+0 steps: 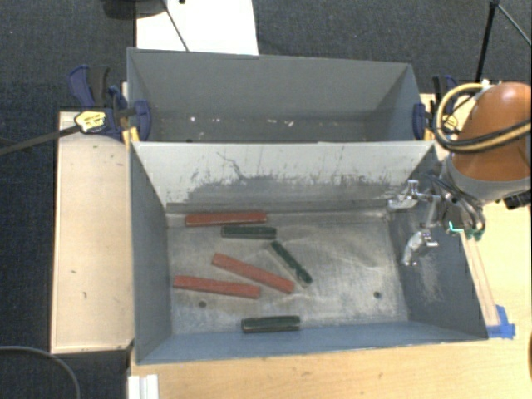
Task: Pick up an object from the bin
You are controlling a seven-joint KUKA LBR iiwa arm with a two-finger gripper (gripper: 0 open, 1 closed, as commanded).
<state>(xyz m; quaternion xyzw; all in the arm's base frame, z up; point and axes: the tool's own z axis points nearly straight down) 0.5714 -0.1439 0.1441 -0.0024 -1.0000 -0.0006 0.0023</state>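
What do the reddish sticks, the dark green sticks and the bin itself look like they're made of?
The reddish sticks look like plastic or painted wood: flat, matte, evenly coloured. I can't tell which. The dark green sticks are probably the same material, narrower. The bin looks like dull grey sheet metal, with scratches and pale wear on its back wall.

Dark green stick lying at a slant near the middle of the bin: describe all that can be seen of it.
The dark green stick is a short, slim, straight bar, matt, perhaps plastic. It lies flat on the bin floor, slanting from upper left to lower right. Its lower end comes close to the right end of a red-brown stick; whether they touch I cannot tell. The end effector hangs well off to its right, apart from it.
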